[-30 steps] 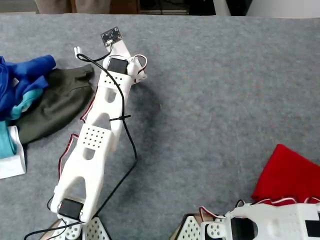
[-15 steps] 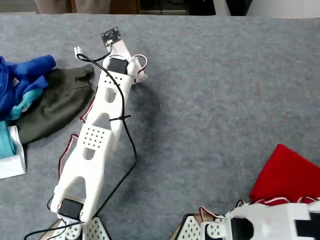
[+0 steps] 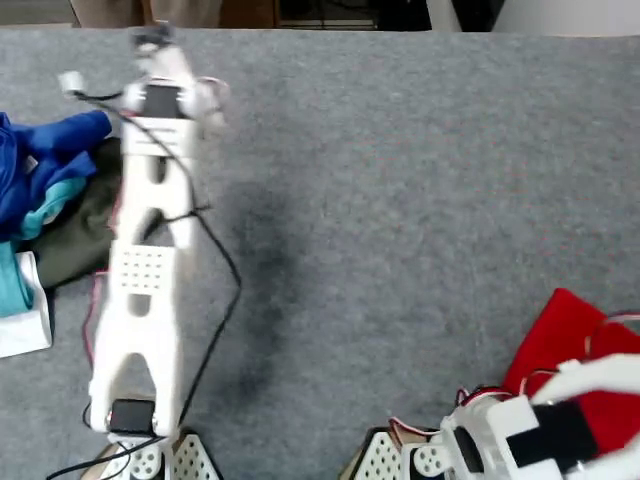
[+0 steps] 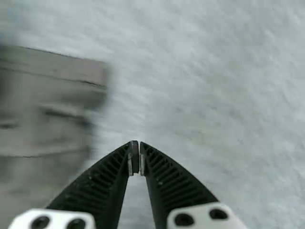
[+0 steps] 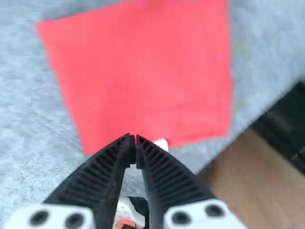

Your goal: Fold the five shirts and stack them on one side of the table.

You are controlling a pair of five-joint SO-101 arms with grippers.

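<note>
A heap of unfolded shirts lies at the table's left edge: a blue shirt [image 3: 45, 160], a teal shirt [image 3: 20, 255], a dark olive shirt [image 3: 75, 235] and a white shirt [image 3: 22, 325]. A folded red shirt [image 3: 570, 350] lies flat at the front right and shows as a red shirt [image 5: 143, 71] in the right wrist view. My left arm stretches to the far left of the table, its gripper [image 4: 135, 160] shut on nothing, over grey cloth near the table's far edge. My right gripper [image 5: 133, 143] is shut and empty above the red shirt's near edge.
Grey cloth covers the table [image 3: 400, 200]. The table's far edge [image 4: 57, 69] lies close to my left gripper. A wooden floor [image 5: 267, 176] shows past the table's right edge beside the red shirt. The left arm [image 3: 145, 250] crosses over the olive shirt.
My left arm has swung left and farther back, now lying over the olive shirt. The right arm has shifted right and risen at the front right corner.
</note>
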